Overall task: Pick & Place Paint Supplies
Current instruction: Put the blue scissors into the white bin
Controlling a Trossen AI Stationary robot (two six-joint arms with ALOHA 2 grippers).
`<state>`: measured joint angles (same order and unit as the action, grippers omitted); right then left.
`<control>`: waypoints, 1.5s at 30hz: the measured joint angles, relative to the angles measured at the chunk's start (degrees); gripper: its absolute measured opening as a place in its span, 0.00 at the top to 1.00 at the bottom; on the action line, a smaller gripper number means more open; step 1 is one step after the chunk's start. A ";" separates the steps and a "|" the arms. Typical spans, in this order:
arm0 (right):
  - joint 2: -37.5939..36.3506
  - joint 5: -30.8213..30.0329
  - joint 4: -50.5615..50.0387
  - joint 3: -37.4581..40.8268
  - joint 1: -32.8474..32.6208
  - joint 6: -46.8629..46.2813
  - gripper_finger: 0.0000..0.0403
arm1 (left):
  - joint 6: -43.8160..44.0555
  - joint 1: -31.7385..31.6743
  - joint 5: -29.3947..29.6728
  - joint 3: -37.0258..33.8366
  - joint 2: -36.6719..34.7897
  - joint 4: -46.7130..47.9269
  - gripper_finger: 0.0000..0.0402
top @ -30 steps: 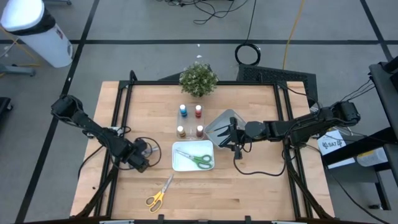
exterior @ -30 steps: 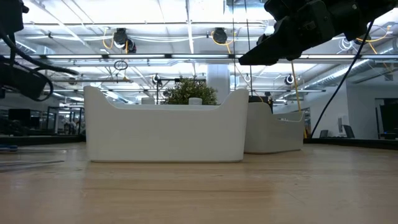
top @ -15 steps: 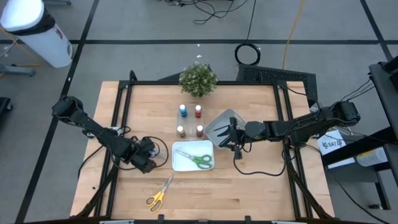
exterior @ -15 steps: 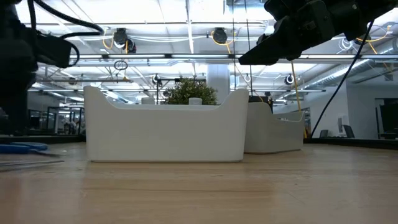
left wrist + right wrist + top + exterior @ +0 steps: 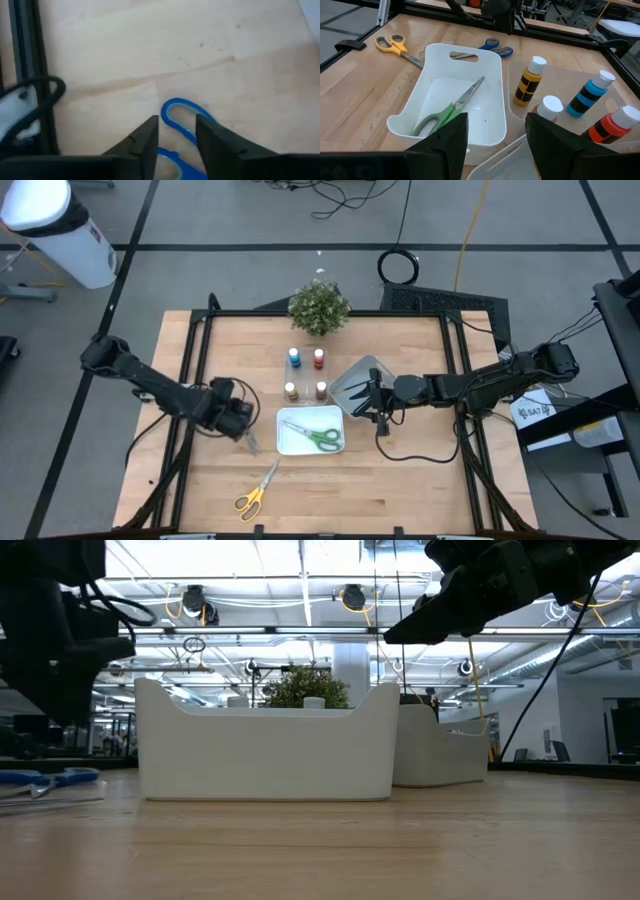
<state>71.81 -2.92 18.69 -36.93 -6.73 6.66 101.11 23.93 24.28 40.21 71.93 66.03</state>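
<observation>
So my left claw [image 5: 176,131] hung with its fingers narrowly parted right over the blue scissors [image 5: 182,116] lying on the bench, just off the white tray's [image 5: 300,446] left edge.

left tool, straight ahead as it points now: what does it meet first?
Likely the blue-handled scissors lying on the wooden table; one handle loop sits just beyond the left tool, whose fingers stand apart. Depth is unclear.

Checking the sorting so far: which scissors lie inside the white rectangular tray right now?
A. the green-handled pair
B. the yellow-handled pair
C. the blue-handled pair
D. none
A: the green-handled scissors lie inside the white rectangular tray, while the yellow-handled scissors and blue-handled scissors lie on the wooden table outside it.
</observation>
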 joint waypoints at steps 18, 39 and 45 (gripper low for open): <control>0.00 0.00 -0.12 0.00 -0.02 0.02 0.54 | -7.63 -8.33 -7.13 0.00 9.79 -4.87 0.56; 0.00 0.00 -0.17 0.00 -0.02 0.02 0.54 | -15.99 -13.71 -8.82 0.26 19.25 -11.38 0.59; 0.00 0.02 -0.30 0.00 -0.02 0.02 0.54 | -18.95 -14.92 -8.81 0.25 20.58 -13.28 0.64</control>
<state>71.81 -2.90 18.39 -36.93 -6.74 6.67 82.16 9.02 15.47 40.46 92.51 52.75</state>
